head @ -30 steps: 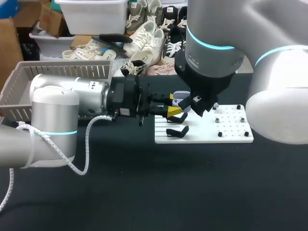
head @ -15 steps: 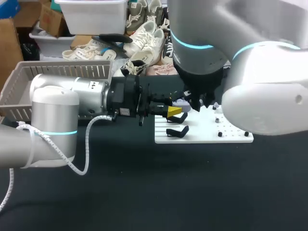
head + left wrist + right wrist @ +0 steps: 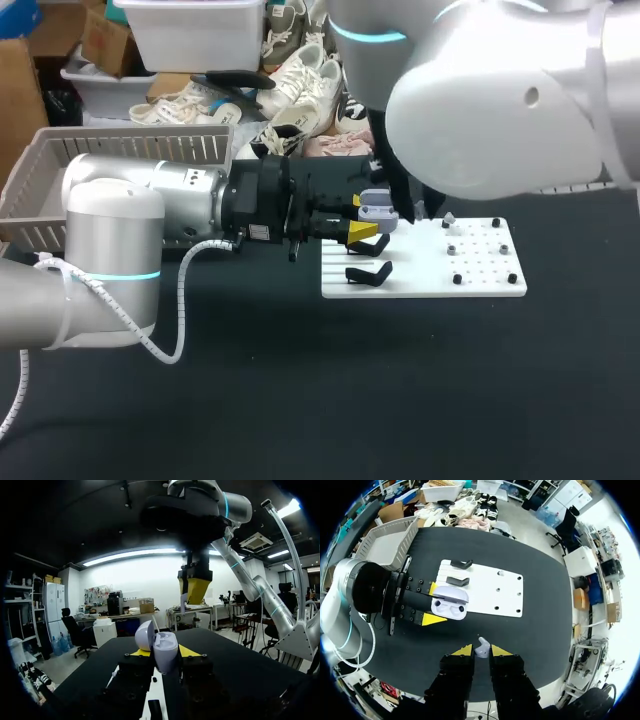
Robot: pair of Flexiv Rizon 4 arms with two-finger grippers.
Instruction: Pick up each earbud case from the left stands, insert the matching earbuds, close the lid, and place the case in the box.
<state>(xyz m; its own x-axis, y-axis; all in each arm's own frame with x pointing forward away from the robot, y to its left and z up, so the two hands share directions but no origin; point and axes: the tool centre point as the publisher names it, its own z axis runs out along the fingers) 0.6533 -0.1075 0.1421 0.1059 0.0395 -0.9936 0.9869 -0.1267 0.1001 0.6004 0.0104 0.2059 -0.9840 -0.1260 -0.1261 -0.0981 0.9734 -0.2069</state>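
Earbud case [image 3: 449, 606]: open, sockets upward, clamped in our left gripper [image 3: 362, 222] over the white board's [image 3: 480, 285] left edge | our right gripper [image 3: 194, 589] pinches an earbud [image 3: 482, 647] | above and to the right of the case, well apart.

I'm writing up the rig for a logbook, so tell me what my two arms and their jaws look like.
The left arm and right arm are thick, rounded silver-grey tubes, each with a glowing cyan ring at a joint. A white coiled cable loops off the left one. The wrist units are black, and the jaws are black with bright yellow wedge-shaped tips.
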